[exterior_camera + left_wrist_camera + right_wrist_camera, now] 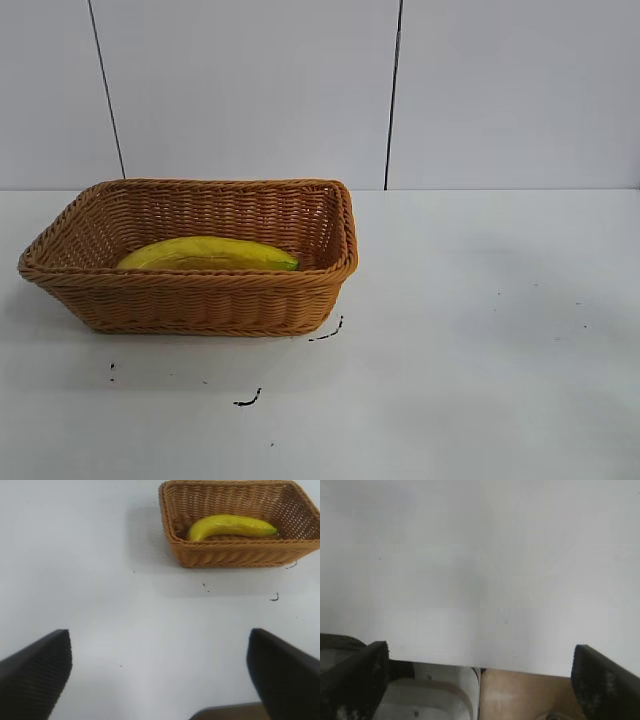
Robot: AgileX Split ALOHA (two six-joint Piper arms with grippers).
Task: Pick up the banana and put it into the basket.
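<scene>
The banana [231, 526] lies flat inside the basket [225, 555], well ahead of the left pincer [159, 672], which hovers wide and empty over the tabletop [100, 580]. The right pincer [480, 680], also wide and empty, hangs at the tabletop edge, basket out of its sight. Remaining risk is slight: a careless sweep could nudge the basket.
</scene>
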